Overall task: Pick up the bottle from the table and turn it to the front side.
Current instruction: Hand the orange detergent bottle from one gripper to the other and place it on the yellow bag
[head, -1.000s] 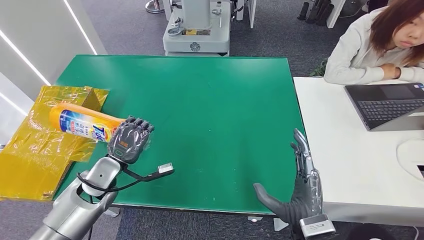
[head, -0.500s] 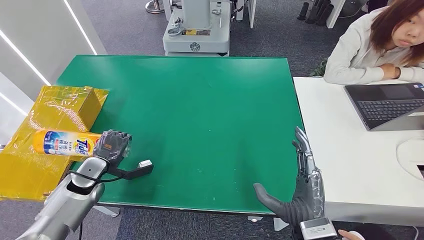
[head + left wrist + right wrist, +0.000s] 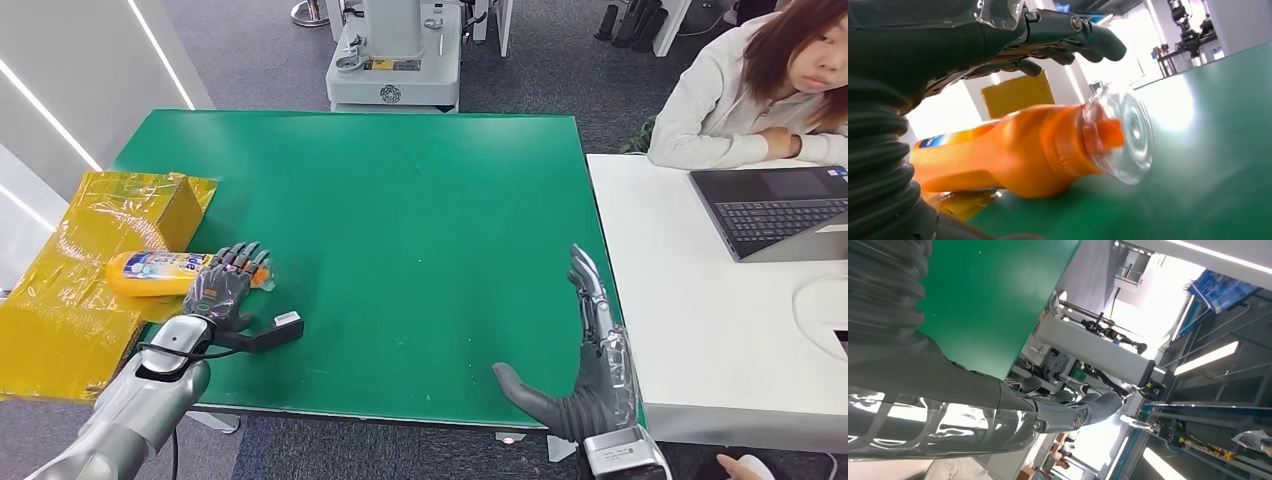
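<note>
Green table (image 3: 400, 230), orange bottle (image 3: 160, 273) lying beside yellow box (image 3: 140, 210), left robot hand (image 3: 225, 290) over its neck, fingers spread.

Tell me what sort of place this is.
Probably an office or robotics lab: a green table as workbench, a person at a white desk with a laptop, grey carpet.

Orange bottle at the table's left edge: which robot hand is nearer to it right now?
Left. The left robot hand is right over the neck end of the orange bottle, fingers spread above the cap. The right robot hand hangs open across the green table, near its right front corner.
</note>
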Tool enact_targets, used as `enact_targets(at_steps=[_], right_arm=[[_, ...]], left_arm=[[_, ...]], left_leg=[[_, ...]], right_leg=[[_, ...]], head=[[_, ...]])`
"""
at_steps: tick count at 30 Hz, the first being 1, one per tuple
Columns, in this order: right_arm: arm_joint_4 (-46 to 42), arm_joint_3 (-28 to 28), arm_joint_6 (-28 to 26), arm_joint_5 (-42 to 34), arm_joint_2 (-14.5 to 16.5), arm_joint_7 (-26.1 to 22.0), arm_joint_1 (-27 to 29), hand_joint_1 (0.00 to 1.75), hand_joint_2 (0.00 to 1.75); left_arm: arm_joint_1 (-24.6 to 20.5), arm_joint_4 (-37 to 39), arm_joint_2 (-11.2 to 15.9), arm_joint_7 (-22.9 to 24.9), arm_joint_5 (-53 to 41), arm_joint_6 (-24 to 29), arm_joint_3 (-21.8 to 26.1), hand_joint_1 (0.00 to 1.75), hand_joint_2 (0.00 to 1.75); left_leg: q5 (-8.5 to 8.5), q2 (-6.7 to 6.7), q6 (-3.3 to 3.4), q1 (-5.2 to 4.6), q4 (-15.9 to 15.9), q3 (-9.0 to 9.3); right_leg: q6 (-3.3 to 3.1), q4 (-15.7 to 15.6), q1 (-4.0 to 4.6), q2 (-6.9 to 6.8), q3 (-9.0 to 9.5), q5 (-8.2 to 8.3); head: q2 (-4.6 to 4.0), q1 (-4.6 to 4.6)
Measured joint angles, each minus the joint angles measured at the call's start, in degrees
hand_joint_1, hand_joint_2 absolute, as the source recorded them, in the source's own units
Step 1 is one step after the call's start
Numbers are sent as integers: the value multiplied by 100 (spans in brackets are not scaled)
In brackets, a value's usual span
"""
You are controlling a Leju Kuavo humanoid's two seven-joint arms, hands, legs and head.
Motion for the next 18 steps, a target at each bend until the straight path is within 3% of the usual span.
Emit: enact_targets(at_steps=[9,18], right_arm=[[165,42,-178,-206,-1,-5,-95,0,175],[341,195,-403,-668,-80,-158,-99,0,175]], left_arm=[[438,-456,-335,-696,1668,579,396,0,175],[1509,-2752,-883,-2581,4792,1903,698,0,175]], left_leg=[[0,0,0,-1,0,-1],[-2,0,2,-2,0,-4]], right_leg=[[0,-1,0,0,0,0],[1,-5,-1,-1,-2,-1]], head=[[0,1],[0,0]])
